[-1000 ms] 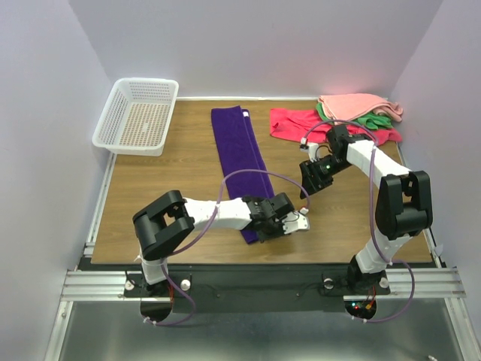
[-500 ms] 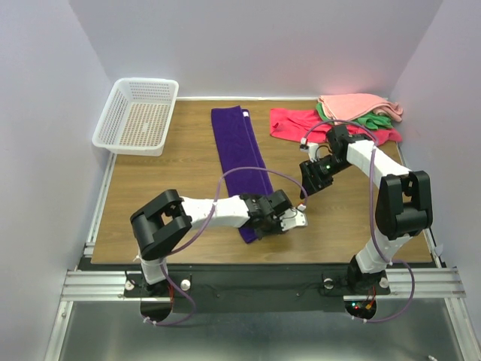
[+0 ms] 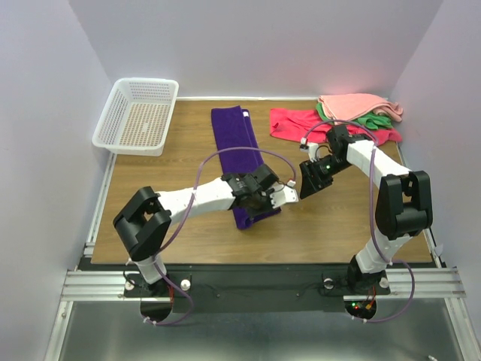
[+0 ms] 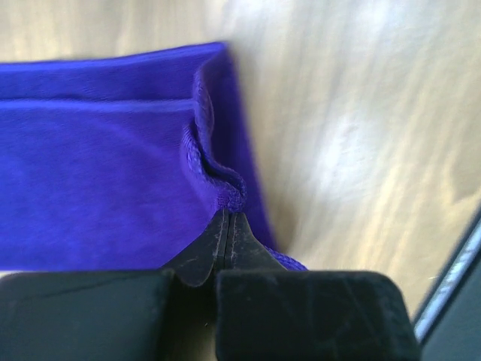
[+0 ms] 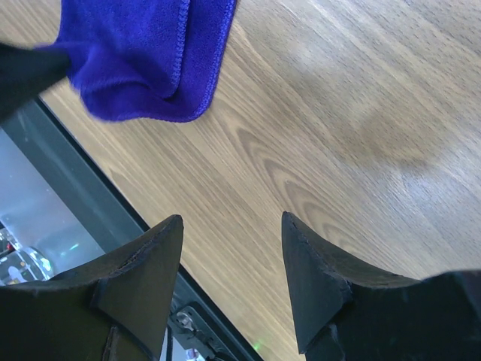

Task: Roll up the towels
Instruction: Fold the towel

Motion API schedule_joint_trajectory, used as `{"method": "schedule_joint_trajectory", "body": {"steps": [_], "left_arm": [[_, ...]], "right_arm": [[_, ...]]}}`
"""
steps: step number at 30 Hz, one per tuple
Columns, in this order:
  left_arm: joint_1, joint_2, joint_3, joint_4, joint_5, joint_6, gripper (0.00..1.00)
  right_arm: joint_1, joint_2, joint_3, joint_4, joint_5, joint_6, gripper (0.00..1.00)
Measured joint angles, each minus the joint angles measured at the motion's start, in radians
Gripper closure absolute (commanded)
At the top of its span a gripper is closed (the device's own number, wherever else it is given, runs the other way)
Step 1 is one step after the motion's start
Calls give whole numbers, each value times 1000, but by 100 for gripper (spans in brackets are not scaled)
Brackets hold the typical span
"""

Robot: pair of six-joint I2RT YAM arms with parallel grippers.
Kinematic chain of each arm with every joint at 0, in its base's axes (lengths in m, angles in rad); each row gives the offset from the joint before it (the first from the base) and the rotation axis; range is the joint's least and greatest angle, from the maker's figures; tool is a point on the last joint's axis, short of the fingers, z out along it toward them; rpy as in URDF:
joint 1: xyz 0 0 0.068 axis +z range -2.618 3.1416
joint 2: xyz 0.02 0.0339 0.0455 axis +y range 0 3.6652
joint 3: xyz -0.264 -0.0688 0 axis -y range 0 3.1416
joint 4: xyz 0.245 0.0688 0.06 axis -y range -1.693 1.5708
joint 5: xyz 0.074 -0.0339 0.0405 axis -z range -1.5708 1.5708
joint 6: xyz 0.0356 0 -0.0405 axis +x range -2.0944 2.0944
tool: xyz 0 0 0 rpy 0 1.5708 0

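Observation:
The deep purple towel lies as a long strip down the middle of the wooden table. My left gripper is shut on its near end, which is lifted and bent back over the strip. In the left wrist view the closed fingertips pinch the towel's hemmed edge. My right gripper is open and empty, just right of the towel's near end. In the right wrist view it hovers over bare wood, with the purple towel at the upper left.
Red, salmon-pink and green towels are piled at the far right. A white basket stands at the far left. The table's near edge and metal rail are well away from the right gripper.
My left gripper has moved away from the near edge and leftward, carrying the purple towel's near end with it. The right gripper has barely moved.

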Motion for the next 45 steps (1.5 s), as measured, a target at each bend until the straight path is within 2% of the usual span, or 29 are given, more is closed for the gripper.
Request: {"method": "schedule_joint_trajectory", "body": {"steps": [6,14,15,16,17,20,24,26,31,35,41,45], "left_arm": [[90,5,35,-16,2,117,100],[156,71,76,8,-13,239,100],[159,75,76,9,-15,248,98],[169,86,78,13,-20,257,91],[175,96,82,14,-26,266,77],[193,122,88,29,-51,282,65],[224,126,98,40,-82,285,61],[244,127,134,34,-86,281,56],[313,122,269,21,-49,224,54],[394,68,282,-14,22,122,55],[552,-25,175,-31,154,-125,57],[607,-29,79,-31,220,-232,58]], "right_arm": [[0,0,0,0,-5,0,40],[0,2,0,0,-6,0,37],[0,3,0,0,-8,0,35],[0,6,0,0,-11,0,31],[0,10,0,0,-14,1,29],[0,25,0,0,-20,3,25],[0,45,0,2,-34,14,23],[0,58,0,3,-45,23,23],[2,105,23,20,-72,72,22],[24,136,57,67,-72,145,23],[117,209,101,158,-72,229,30],[174,249,82,212,-71,280,38]]}}
